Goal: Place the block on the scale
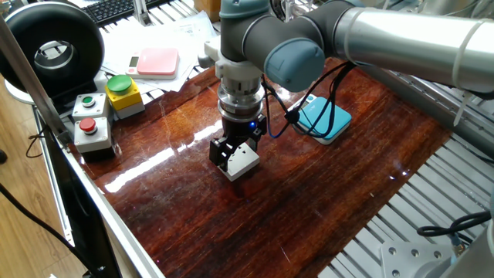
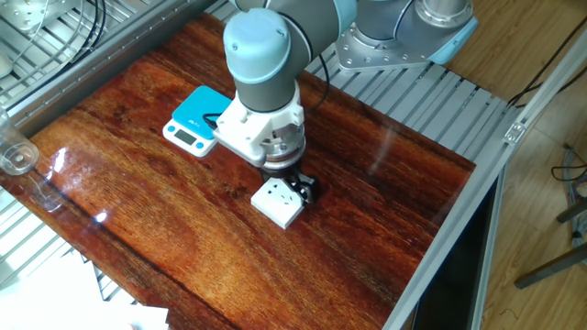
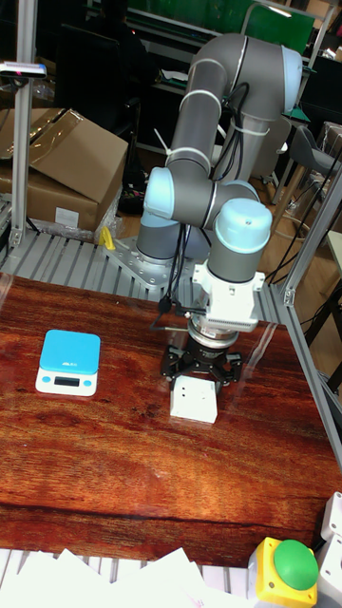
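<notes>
The block [image 1: 243, 160] [image 2: 277, 203] [image 3: 194, 401] is a small white square with socket slots, lying flat on the dark wooden table near its middle. My gripper [image 1: 234, 150] [image 2: 289, 188] [image 3: 201, 380] points straight down over the block's far edge. Its black fingers are spread to about the block's width and stand at its sides, so it looks open. The scale [image 1: 324, 120] [image 2: 195, 117] [image 3: 69, 356], teal on top with a white base, sits apart from the block on the same table, with nothing on it.
A pink-topped scale [image 1: 157, 62] lies on papers beyond the table edge. A grey button box [image 1: 93, 123] and a yellow box with a green button [image 1: 123, 93] stand at one corner. A clear glass [image 2: 14, 151] sits on the metal rails.
</notes>
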Robot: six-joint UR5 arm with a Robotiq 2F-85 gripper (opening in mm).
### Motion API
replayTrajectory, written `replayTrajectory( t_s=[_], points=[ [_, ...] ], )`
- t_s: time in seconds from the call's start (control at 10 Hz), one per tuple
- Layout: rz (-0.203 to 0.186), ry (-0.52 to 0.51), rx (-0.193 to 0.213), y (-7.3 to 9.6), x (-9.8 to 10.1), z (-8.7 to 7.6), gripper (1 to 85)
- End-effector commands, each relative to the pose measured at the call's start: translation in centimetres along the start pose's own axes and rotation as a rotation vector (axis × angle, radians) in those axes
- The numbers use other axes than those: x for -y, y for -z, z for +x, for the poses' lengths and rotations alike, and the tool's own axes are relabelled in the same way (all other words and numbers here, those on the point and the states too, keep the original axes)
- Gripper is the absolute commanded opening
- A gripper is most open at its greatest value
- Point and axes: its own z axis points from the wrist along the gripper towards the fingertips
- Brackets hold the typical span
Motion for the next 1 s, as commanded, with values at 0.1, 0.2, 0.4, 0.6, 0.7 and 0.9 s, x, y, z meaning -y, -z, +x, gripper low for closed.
replayTrajectory(
  t_s=[0.1,0.2,0.4,0.6,0.7,0.9],
  points=[
    [-0.008,-0.012,0.015,-0.8,-0.2,-0.5,85.0],
    [-0.006,-0.012,0.018,-1.0,-0.2,-0.5,85.0],
    [0.002,-0.007,0.024,-1.1,0.1,-0.7,85.0],
    [0.044,-0.026,0.03,-0.9,1.0,-0.9,49.0],
    [0.073,-0.083,0.01,-0.1,1.1,-0.6,20.0],
    [0.089,-0.105,0.006,1.2,0.6,-0.7,1.0]
  ],
)
